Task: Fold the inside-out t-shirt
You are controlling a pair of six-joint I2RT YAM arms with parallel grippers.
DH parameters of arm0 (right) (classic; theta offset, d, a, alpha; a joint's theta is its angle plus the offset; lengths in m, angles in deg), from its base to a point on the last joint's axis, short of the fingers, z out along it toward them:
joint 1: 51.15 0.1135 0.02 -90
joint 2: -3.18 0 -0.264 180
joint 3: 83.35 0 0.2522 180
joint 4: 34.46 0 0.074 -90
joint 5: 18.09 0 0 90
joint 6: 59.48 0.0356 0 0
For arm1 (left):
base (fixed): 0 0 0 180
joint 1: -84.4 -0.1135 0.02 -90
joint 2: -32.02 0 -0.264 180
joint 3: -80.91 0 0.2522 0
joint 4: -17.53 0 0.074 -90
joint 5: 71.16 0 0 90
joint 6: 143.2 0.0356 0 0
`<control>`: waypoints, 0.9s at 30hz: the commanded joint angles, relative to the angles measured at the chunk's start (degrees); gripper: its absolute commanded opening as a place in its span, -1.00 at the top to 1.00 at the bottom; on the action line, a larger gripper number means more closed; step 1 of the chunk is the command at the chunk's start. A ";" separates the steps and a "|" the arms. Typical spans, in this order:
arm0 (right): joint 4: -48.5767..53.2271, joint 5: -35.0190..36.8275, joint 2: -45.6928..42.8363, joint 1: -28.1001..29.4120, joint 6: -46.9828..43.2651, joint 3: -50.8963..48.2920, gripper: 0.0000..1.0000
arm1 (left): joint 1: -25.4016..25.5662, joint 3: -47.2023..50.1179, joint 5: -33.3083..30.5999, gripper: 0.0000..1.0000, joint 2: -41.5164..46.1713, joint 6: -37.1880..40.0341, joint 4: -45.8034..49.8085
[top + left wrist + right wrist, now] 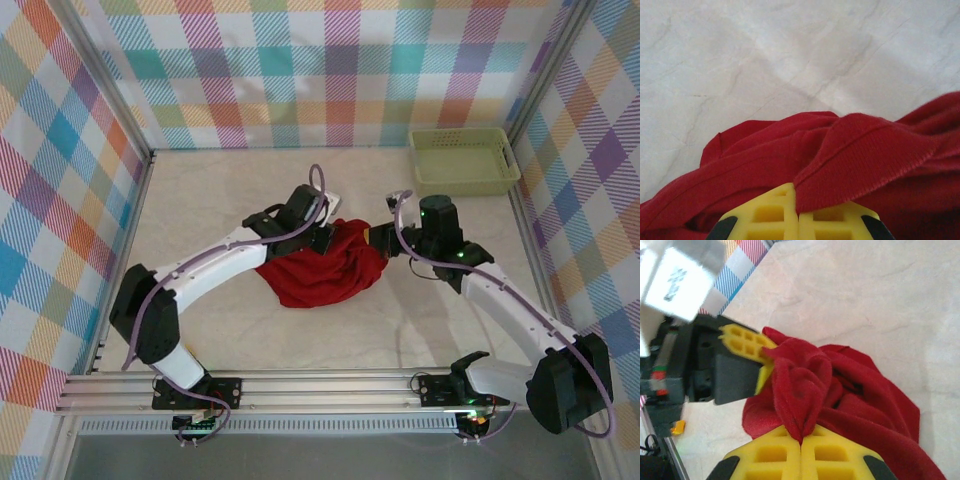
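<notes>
The inside-out t-shirt (322,268) is a crumpled deep-red heap in the middle of the table. My left gripper (326,232) holds up its upper left edge, yellow fingers shut on a ribbed hem (860,165) of the cloth. My right gripper (378,238) comes in from the right, shut on a pinched fold of the t-shirt (800,400). In the right wrist view the left gripper (757,352) shows close by, its yellow fingers touching the same bunch of cloth. The two grippers sit a short way apart along the heap's far edge.
A pale green plastic basket (463,160) stands at the back right corner. Checkered walls and metal frame posts enclose the pale table (220,190). Bare tabletop lies to the left of and behind the cloth.
</notes>
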 commanded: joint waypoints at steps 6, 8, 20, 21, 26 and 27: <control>7.90 -6.62 -4.39 -3.26 -2.26 13.50 1.00 | 0.23 4.09 12.12 1.00 20.71 -8.84 -5.23; 8.87 -8.73 -6.42 -3.18 -1.58 15.43 1.00 | 0.24 5.22 12.98 1.00 24.55 -10.24 -6.88; 13.06 1.45 8.39 -3.20 -0.44 18.90 0.27 | -11.87 8.55 7.42 1.00 21.82 -22.07 -2.35; 15.28 4.62 12.50 -3.16 0.41 20.92 0.04 | -13.03 8.77 6.25 1.00 20.40 -22.97 -0.78; 21.56 15.37 19.79 0.03 -0.86 23.28 -0.40 | -16.01 10.79 6.43 1.00 14.10 -24.37 3.00; 21.03 16.34 18.49 2.27 -1.91 21.69 -0.43 | -16.02 11.54 6.53 1.00 13.67 -24.39 2.87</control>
